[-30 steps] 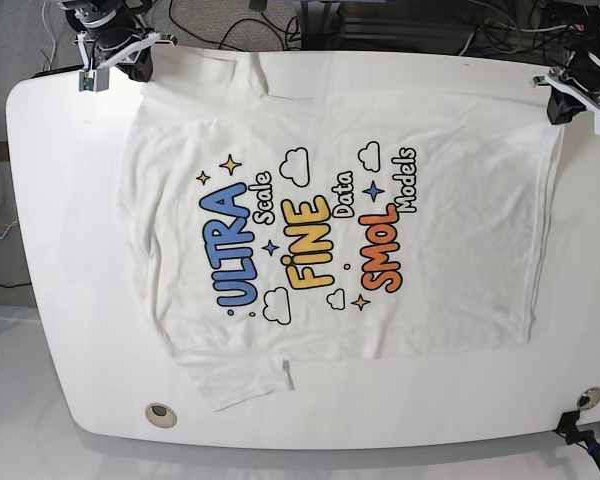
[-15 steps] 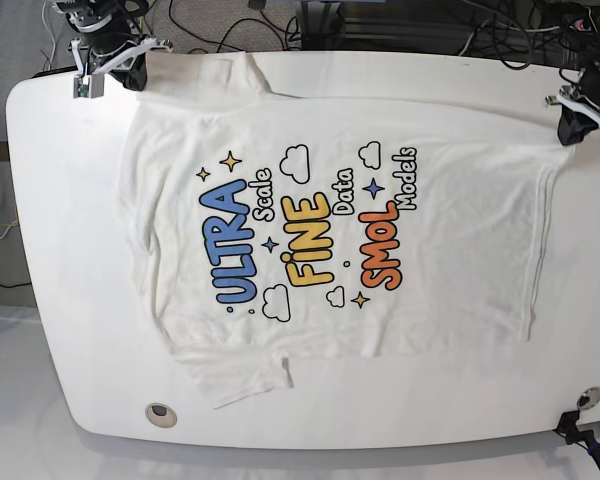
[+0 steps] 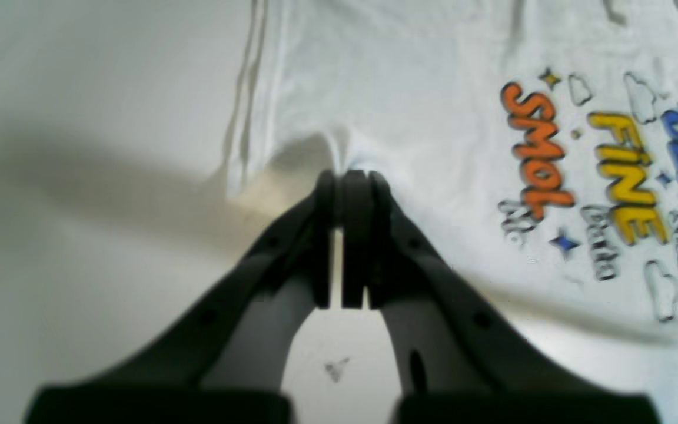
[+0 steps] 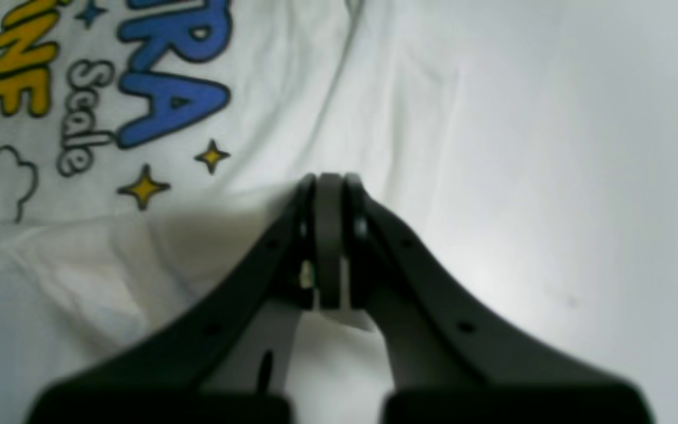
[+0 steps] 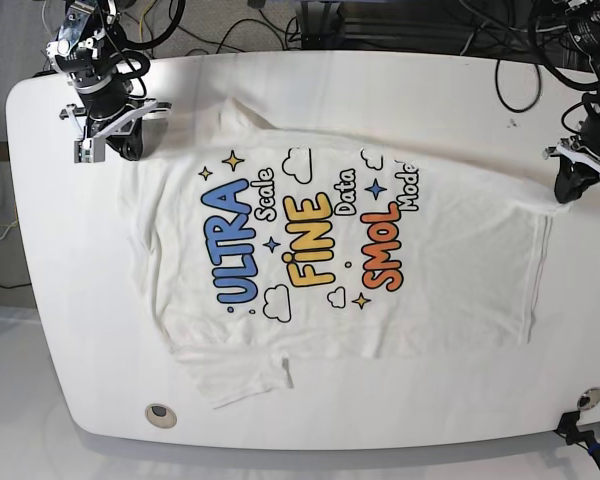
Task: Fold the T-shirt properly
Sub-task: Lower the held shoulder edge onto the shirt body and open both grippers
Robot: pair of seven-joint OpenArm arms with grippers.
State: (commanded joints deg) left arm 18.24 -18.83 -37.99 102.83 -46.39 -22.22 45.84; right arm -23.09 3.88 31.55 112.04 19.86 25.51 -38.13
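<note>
Two grippers pinch cloth here. Left wrist view: the left gripper has its jaws pressed together on a puckered bit of the T-shirt near its hem, orange "SMOL" off to the right. Right wrist view: the right gripper is clamped tight on the T-shirt edge, with blue letters and yellow stars just beside it. Base view: the T-shirt lies print-up on the white table, its upper edge folded over, the left gripper and right gripper at its two upper corners.
</note>
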